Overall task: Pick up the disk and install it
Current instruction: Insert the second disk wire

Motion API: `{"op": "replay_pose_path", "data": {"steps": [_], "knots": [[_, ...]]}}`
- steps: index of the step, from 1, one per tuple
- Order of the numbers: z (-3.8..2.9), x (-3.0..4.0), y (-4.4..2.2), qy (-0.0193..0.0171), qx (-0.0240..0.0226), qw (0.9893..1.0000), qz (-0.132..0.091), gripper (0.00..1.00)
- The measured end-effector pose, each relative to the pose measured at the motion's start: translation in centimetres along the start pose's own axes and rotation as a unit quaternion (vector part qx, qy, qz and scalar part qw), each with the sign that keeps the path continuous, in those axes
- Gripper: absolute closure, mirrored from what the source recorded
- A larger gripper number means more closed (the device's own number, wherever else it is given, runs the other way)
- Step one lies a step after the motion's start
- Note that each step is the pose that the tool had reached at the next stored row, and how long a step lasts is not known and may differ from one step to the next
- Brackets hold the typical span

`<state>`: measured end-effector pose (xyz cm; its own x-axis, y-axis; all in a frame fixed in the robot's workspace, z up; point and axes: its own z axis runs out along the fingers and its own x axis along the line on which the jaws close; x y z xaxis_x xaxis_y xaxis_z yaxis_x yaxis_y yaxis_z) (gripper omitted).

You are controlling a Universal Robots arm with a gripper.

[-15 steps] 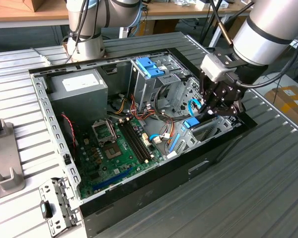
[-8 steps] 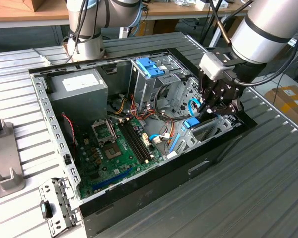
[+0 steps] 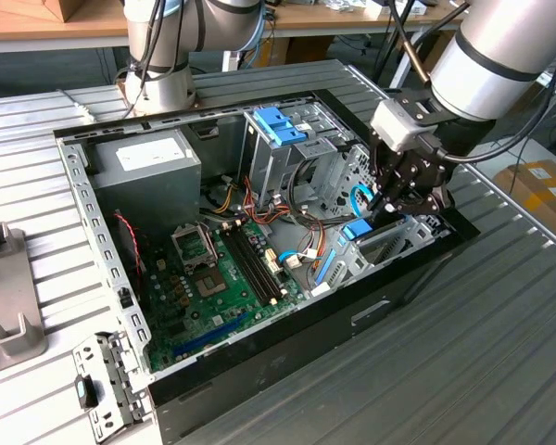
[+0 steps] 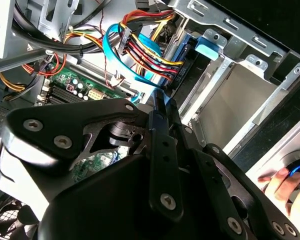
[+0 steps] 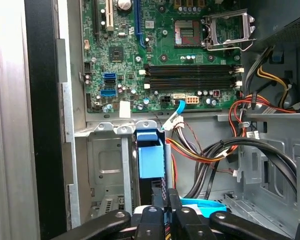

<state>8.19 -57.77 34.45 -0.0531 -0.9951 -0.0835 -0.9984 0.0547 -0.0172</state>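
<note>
Exterior view: gripper (image 3: 389, 206) over disk (image 3: 357, 230)

Open computer case on the slatted table

The flat blue-tabbed hard disk (image 3: 357, 231) sits in the metal drive bay (image 3: 389, 243), at the exterior view's right of the green motherboard (image 3: 218, 278), under the black gripper (image 3: 396, 190).
</note>
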Motion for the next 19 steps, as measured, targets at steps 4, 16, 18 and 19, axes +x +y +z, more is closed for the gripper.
{"op": "replay_pose_path", "data": {"steps": [4, 16, 18, 19], "knots": [[-0.30, 0.24, -0.12, -0.0005, -0.0023, 0.9998, -0.021, 0.84], [1.09, 0.40, -0.10, -0.0003, -0.0023, 0.9998, -0.021, 0.71], [1.07, 0.44, -0.10, -0.0028, -0.0023, 0.9998, -0.021, 0.71], [1.04, 0.46, -0.10, -0.0053, -0.0024, 0.9998, -0.021, 0.71]]}}
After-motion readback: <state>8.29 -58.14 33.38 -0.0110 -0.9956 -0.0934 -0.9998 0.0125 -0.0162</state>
